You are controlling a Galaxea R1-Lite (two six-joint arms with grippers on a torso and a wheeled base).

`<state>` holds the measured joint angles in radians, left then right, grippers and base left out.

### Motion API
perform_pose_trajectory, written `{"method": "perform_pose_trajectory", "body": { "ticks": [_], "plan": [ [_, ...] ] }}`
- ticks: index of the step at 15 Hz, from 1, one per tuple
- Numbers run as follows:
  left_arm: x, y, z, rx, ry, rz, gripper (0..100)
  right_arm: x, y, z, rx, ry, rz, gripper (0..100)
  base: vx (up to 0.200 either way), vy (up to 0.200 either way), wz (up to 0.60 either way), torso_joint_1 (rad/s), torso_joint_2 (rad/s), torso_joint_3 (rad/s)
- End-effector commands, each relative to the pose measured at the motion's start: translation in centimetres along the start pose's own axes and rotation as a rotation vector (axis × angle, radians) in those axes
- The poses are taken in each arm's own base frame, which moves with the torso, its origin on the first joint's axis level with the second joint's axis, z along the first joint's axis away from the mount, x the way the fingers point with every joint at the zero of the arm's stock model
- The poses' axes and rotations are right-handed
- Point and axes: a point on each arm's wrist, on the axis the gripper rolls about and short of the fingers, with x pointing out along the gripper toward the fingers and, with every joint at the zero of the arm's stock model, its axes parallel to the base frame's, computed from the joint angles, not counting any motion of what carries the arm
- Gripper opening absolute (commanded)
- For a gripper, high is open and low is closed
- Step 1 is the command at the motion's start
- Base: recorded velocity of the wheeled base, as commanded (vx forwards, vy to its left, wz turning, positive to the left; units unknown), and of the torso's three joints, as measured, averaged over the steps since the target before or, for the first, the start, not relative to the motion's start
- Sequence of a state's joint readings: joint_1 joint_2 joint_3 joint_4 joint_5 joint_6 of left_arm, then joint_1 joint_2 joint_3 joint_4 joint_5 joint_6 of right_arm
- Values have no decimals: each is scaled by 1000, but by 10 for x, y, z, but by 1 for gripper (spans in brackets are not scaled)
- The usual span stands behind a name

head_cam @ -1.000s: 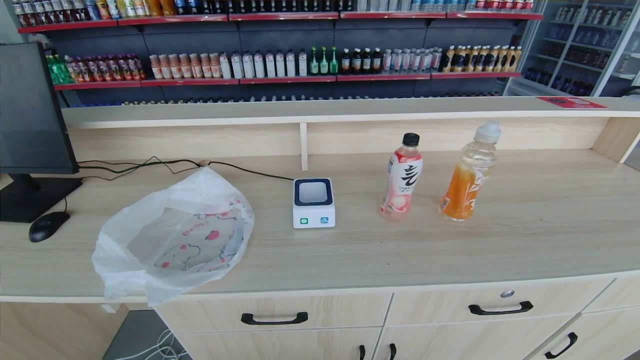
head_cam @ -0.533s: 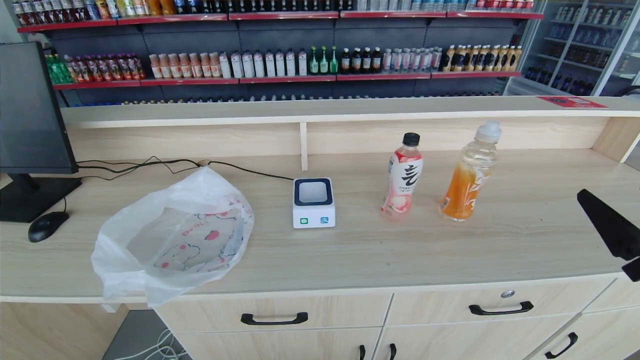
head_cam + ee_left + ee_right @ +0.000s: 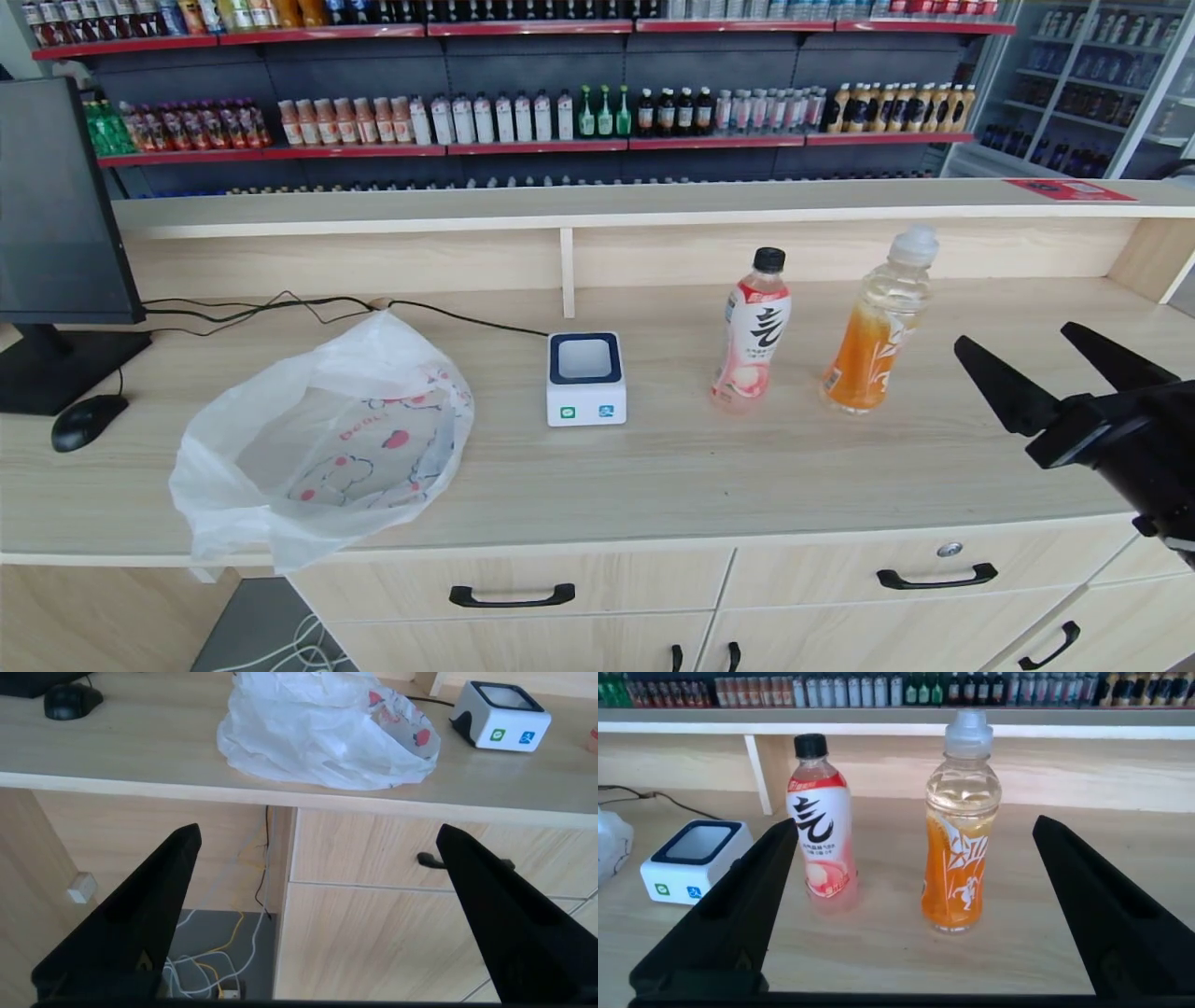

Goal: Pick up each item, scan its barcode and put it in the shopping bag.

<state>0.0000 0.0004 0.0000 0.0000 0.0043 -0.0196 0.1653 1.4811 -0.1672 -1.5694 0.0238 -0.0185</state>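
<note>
The right gripper has come farther in from the right edge of the head view. Half a second ago only one dark finger showed there; now both fingers are in sight, spread wide with nothing between them. It hovers over the counter, to the right of the two bottles and apart from them. Neither bottle, the scanner nor the bag has shifted.

The pink bottle stands upright right of centre. It has a black cap and a white and red label over pale pink liquid. Just to its right stands the orange bottle, also upright, taller and clear, with a clear sports cap and orange drink filling its lower part. The right wrist view shows both bottles framed between the spread fingers.

The white scanner, with a dark-rimmed window on top, sits left of the pink bottle. The shopping bag, translucent white with red prints, lies open at the near left.

The left gripper hangs below the counter's near edge, in front of the drawers, fingers wide apart and empty.
</note>
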Motion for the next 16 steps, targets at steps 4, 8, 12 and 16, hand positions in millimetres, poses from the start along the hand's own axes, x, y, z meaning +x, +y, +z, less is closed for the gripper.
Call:
{"method": "perform_pose_trajectory", "body": {
  "ticks": [4, 8, 12, 16],
  "plan": [
    [0, 0, 0, -2, -2, 0, 100, -2, 10, -8, -8, 38, 47, 100, 0, 0, 0, 0, 0, 0],
    [0, 0, 0, -2, -2, 0, 100, -3, 15, -11, -6, 54, 71, 100, 0, 0, 0, 0, 0, 0],
    [0, 0, 0, 0, 0, 0, 100, -7, 15, -13, -4, 70, 73, 100, 0, 0, 600, -3, 2, 4],
    [0, 0, 0, 0, 0, 0, 100, -4, 14, -9, -11, 45, 42, 100, 0, 0, 150, 1, 2, 2]
  ]
}}
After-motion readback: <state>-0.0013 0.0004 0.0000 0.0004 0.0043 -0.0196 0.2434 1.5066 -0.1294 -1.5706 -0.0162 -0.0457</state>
